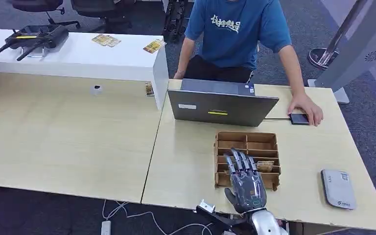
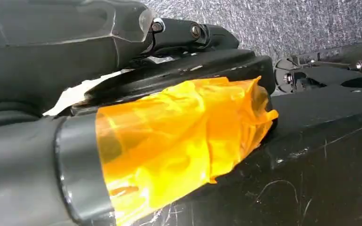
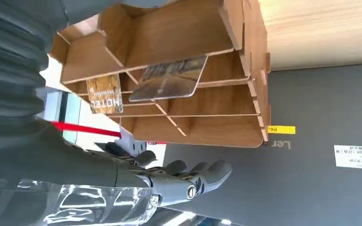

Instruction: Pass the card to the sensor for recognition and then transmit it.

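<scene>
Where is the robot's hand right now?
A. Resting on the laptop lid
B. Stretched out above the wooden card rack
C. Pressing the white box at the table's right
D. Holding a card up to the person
B: the right hand hovers with straight fingers over the wooden card rack, holding nothing.

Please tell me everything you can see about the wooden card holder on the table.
The wooden card holder looks like thin brown plywood, slotted together into open compartments by dividers. It lies on the light table, just in front of the grey laptop. At least two cards sit in its slots: one card leaning on a divider, and another printed with letters. The right hand hovers over its near edge, fingers extended, holding nothing.
</scene>
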Controlling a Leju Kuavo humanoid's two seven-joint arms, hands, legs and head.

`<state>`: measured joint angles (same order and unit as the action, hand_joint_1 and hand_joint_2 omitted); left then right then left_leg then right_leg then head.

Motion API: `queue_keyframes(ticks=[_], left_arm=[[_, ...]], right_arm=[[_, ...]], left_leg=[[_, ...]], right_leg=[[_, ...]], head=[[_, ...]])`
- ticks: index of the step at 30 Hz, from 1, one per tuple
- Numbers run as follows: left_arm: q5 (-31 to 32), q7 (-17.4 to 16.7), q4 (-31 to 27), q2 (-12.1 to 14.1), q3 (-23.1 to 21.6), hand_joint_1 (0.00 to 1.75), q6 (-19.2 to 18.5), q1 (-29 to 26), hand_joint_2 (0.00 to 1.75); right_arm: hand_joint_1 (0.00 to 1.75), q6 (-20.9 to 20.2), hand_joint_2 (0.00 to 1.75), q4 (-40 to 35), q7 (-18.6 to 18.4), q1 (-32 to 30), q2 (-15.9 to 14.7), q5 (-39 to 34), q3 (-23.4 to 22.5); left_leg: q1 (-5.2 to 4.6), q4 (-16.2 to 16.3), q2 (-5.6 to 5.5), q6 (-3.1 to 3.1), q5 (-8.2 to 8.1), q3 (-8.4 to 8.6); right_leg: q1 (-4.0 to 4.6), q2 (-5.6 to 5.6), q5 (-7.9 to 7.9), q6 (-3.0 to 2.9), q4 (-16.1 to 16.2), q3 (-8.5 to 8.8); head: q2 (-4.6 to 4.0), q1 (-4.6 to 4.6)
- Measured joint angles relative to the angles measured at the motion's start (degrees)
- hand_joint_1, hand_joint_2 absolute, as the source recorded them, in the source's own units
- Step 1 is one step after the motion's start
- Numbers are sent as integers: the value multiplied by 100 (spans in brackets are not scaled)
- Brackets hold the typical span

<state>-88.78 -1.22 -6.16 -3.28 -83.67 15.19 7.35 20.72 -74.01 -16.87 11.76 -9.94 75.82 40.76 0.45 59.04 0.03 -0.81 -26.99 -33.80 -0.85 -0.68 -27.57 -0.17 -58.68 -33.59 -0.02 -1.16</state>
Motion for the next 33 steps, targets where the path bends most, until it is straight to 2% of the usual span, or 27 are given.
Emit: queue_keyframes(ticks=[18, 33], left_arm=[[-2, -9, 0, -2, 0, 0, -2, 1, 0], [-28, 2, 0, -2, 0, 0, 0, 0, 0]], right_arm=[[0, 0, 175, 369, -79, 57, 13, 118, -188], [0, -57, 175, 315, -63, 6, 11, 164, -229]], left_leg=[[0, 0, 0, 0, 0, 0], [0, 0, 1, 0, 0, 0]], right_leg=[[0, 0, 0, 0, 0, 0], [0, 1, 0, 0, 0, -2]], head=[[0, 0], [0, 0]])
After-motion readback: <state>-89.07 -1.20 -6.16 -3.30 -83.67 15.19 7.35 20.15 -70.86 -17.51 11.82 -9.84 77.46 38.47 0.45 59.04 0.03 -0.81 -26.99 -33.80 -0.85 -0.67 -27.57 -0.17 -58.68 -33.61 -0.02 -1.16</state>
